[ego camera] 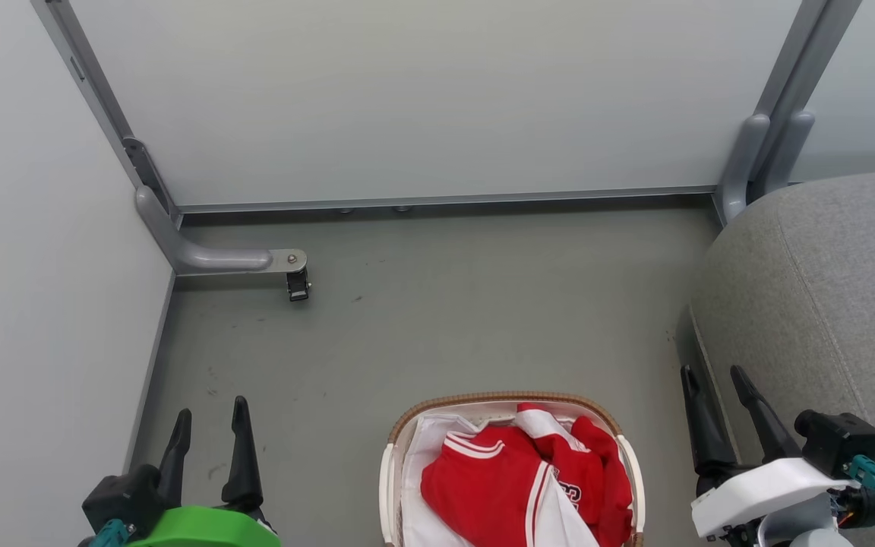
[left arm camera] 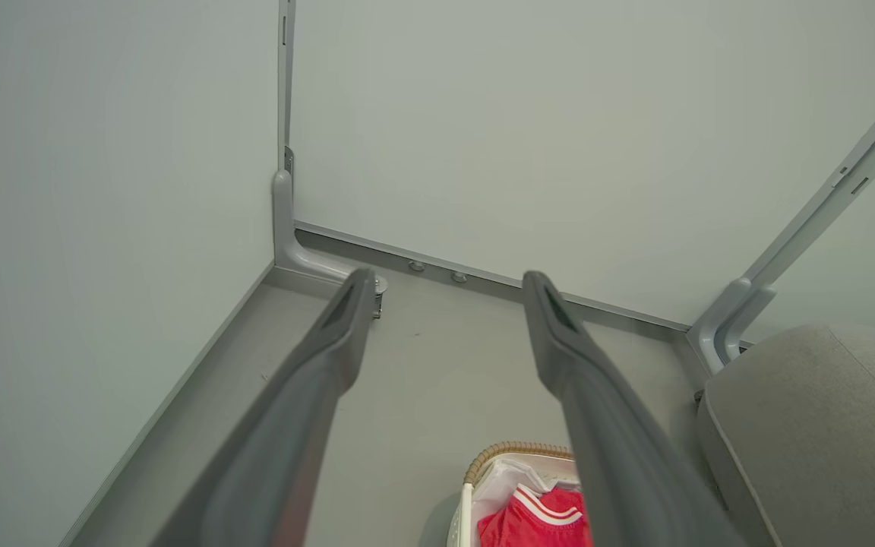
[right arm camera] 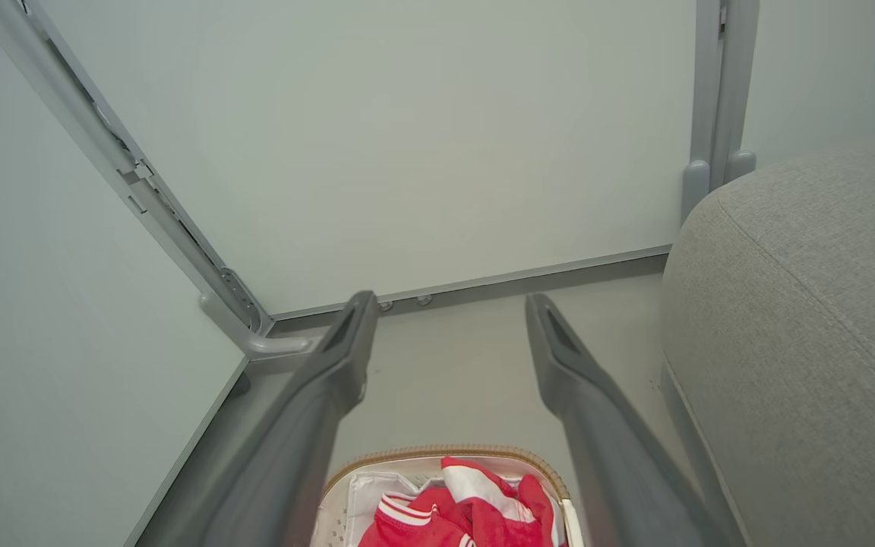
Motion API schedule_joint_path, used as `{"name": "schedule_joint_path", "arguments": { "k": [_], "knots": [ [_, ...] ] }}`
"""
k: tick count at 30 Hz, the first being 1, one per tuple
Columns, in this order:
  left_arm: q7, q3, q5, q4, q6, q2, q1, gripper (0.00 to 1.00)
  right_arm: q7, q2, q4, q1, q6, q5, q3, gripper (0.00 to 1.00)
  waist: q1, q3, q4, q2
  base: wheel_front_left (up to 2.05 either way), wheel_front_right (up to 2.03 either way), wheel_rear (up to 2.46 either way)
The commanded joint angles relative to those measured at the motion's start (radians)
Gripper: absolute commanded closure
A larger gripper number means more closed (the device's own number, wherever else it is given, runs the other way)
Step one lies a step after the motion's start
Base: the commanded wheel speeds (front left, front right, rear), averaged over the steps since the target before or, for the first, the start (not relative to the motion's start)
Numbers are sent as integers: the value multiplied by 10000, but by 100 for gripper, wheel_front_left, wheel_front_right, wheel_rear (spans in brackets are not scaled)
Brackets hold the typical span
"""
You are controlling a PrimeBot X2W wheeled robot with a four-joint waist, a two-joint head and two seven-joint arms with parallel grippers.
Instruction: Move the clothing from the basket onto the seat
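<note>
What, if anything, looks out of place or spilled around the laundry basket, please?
Nothing stands out. The crumpled red garments with white stripes lie heaped inside the upright oval cream plastic basket with a brown woven rim; none lies on the grey floor, which shows only faint scuffs.

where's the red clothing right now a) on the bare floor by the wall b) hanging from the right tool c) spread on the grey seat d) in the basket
d: the red clothing lies heaped inside the basket, the seat stands to its right, and the left tool and right tool are both open and hold nothing.
</note>
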Motion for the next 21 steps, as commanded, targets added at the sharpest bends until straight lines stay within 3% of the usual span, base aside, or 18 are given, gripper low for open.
{"name": "schedule_joint_path", "arguments": {
  "k": [1, 21],
  "knots": [
    [-85, -21, 232, -26, 9, 79, 48, 0, -86, -62, -22, 118, 3, -254, 12, 0, -1, -1, 4, 88, 0, 0, 0],
    [-495, -215, 1473, 467, 84, 92, 208, 0, -481, -80, 214, 267, 4, -1848, 79, 0, -1, -33, 63, 107, 0, 0, 0]
  ]
}}
